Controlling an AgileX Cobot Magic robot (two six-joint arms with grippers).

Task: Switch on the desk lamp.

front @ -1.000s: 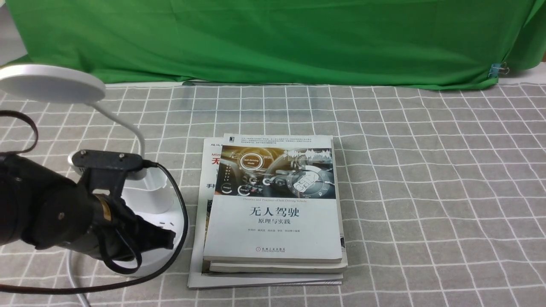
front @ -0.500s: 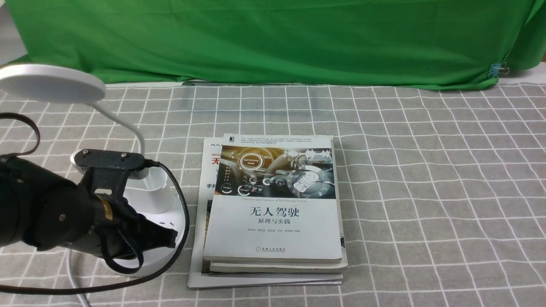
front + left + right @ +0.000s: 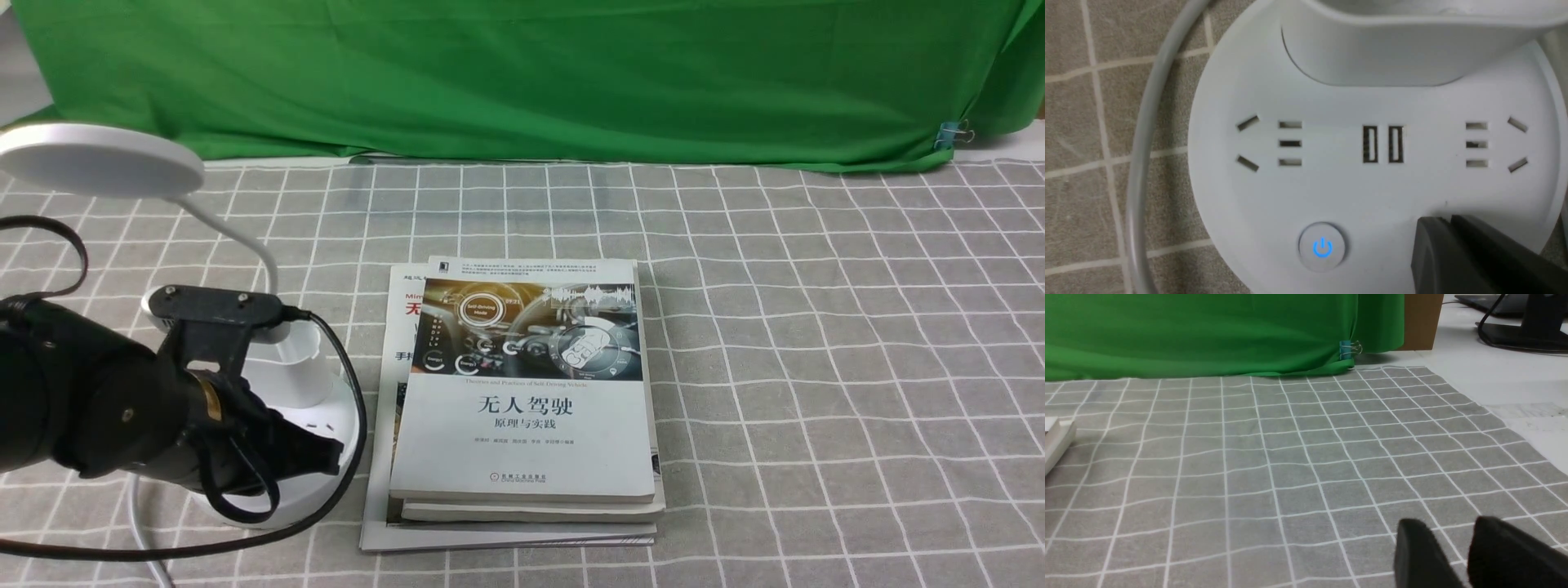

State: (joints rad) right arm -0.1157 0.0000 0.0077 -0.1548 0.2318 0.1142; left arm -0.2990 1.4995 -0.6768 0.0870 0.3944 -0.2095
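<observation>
Lamp [image 3: 326,420], white, stands on the left part of the worktop [image 3: 816,343], with its flat disc head [image 3: 98,159] held up on a thin bent neck [image 3: 237,233] toward the far left corner. A small cup [image 3: 290,376] rises from its round base. On the base are two sets of socket slots around a pair of USB ports [image 3: 1383,144], and a round power button [image 3: 1323,247] glows blue. A pale cord [image 3: 1143,143] curves beside the base.

The left gripper [image 3: 1449,217] is over the base, its fingers together, beside the glowing button and apart from it; whether the tips touch the base I cannot tell. The right gripper [image 3: 1447,522] has its fingers parted by a modest gap, over the right part of the worktop.

A stack of books [image 3: 522,441] lies just to the right of the lamp, between it and the worktop's right part. Green cloth [image 3: 571,82] hangs along the far edge, with a blue clip [image 3: 947,135] on it near the far right corner.
</observation>
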